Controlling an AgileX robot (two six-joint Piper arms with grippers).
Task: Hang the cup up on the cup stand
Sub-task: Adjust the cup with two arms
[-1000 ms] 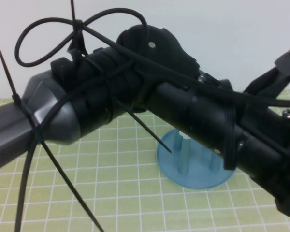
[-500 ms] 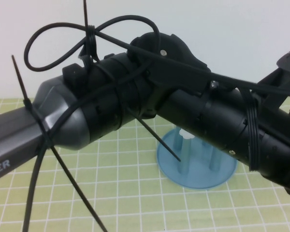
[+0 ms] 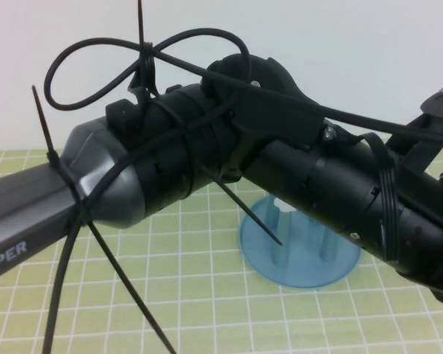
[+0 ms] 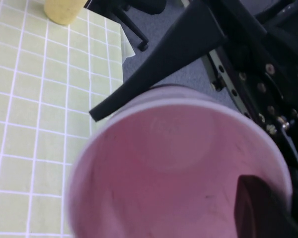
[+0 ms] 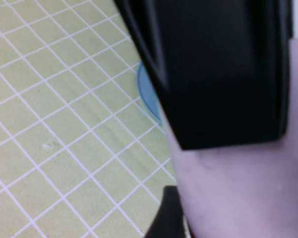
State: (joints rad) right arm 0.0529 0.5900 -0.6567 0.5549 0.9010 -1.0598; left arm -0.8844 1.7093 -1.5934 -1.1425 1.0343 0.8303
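Cup (image 4: 184, 168) in mid-air, my left gripper at its open mouth, its grip not possible to judge. Handover step. Cup stand (image 3: 299, 258) below. Next: right grips, left moves clear, right inverts over peg.

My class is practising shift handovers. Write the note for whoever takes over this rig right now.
Right gripper: open at the cup, in the air near the cup stand.
Left gripper: beyond the high view's right edge, at the cup's open mouth; its grip cannot be judged.
Cup: off the table and on no peg; its pink inside faces the left wrist camera.
Cup stand: upright on the green grid mat, partly hidden under the left arm.
Done: cup picked up and brought near the stand.
Left: turn the cup mouth down, lower it over a peg, release.
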